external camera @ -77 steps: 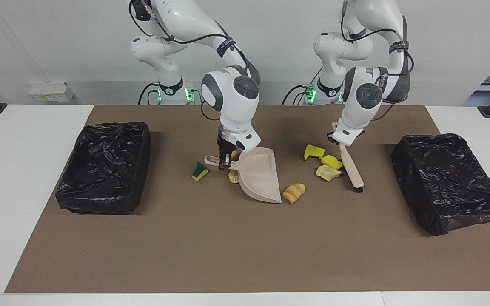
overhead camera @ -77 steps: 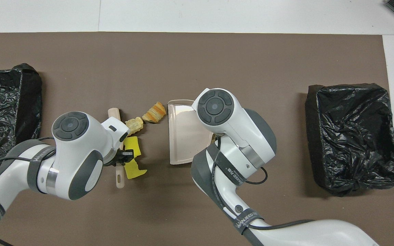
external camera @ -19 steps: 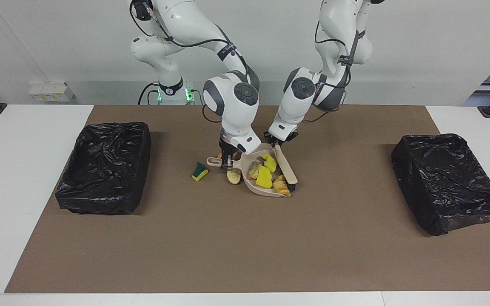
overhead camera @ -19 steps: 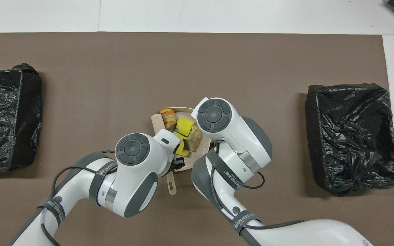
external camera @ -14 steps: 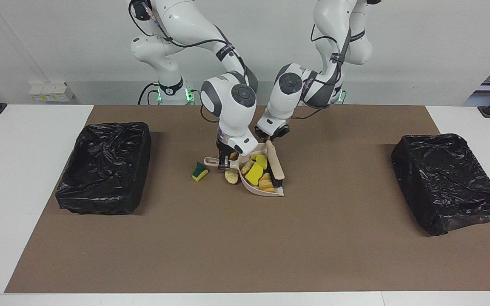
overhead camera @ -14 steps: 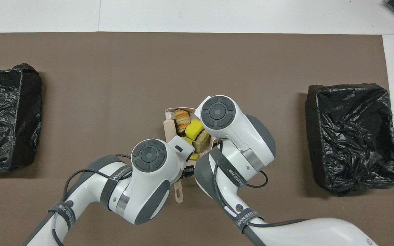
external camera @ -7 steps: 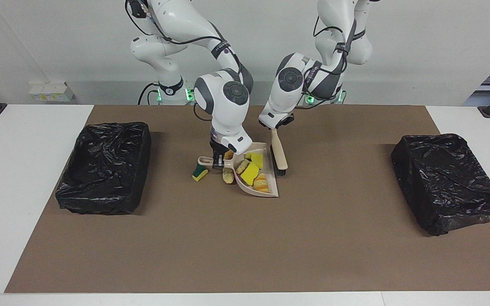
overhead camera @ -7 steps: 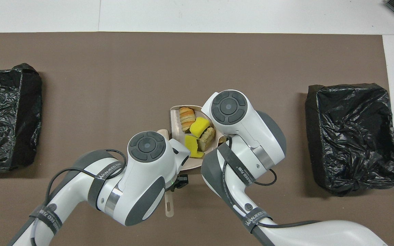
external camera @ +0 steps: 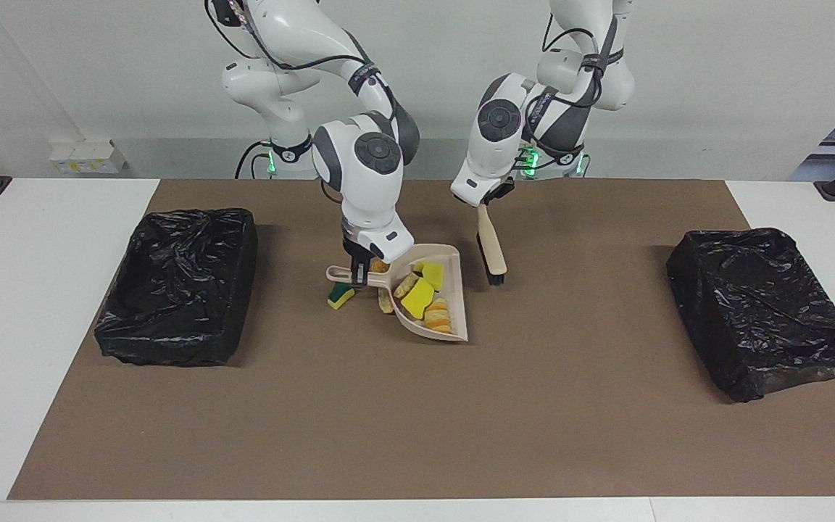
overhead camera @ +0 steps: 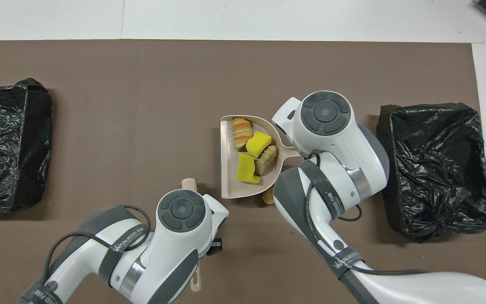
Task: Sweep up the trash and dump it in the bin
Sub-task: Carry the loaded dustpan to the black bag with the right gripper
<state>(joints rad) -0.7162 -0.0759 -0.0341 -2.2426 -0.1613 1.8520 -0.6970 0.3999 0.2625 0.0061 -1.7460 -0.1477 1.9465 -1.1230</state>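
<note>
Trash (external camera: pixel 423 296) fills dustpan (external camera: pixel 454 319) clenched by right end effector (external camera: pixel 358 265); left (external camera: pixel 486 204) clenches brush (external camera: pixel 491 248).

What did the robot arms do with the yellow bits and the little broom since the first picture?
The left gripper, shut on the beige hand brush, swept four trash pieces into the beige plastic dustpan, then pulled the brush back off it. The right gripper, shut on the dustpan's handle, has lifted it. The green-faced sponge bit and both black-lined bins stayed put.

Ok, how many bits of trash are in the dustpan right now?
4: a striped bread lump at one end, a yellow sponge bit beside it, then a tan lump, and another yellow bit by the dustpan's open edge. The right arm may hide more.
</note>
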